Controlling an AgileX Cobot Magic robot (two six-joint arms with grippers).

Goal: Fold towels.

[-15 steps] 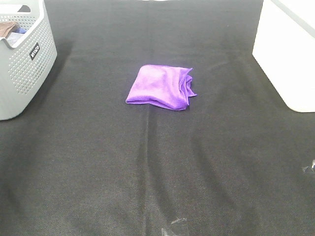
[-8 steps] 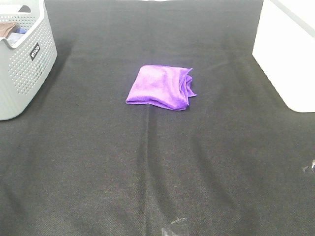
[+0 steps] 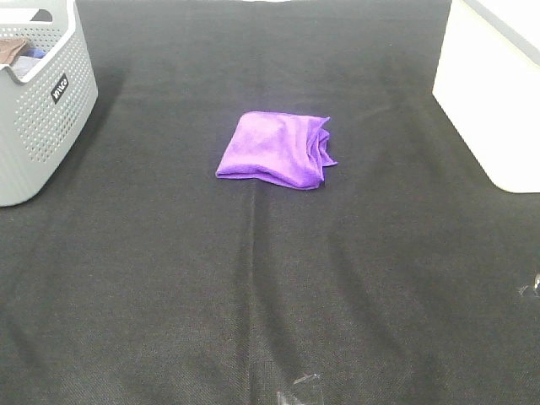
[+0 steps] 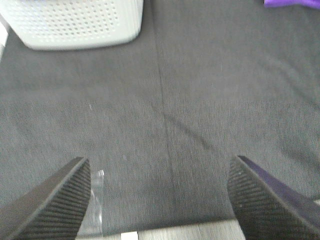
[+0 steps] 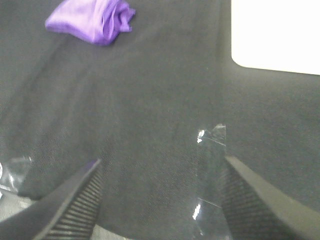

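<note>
The purple towel (image 3: 275,149) lies folded into a small, slightly rumpled square in the middle of the black table cover; its layered edges face right. It also shows in the right wrist view (image 5: 90,21), and a sliver of it in the left wrist view (image 4: 292,3). Neither gripper shows in the exterior high view. My left gripper (image 4: 160,200) is open and empty over the near left part of the table, far from the towel. My right gripper (image 5: 160,200) is open and empty over the near right part.
A grey perforated basket (image 3: 42,110) holding brownish and blue cloths stands at the far left; it also shows in the left wrist view (image 4: 80,22). A white bin (image 3: 498,93) stands at the far right. Bits of clear tape (image 5: 210,135) lie near the table's front edge.
</note>
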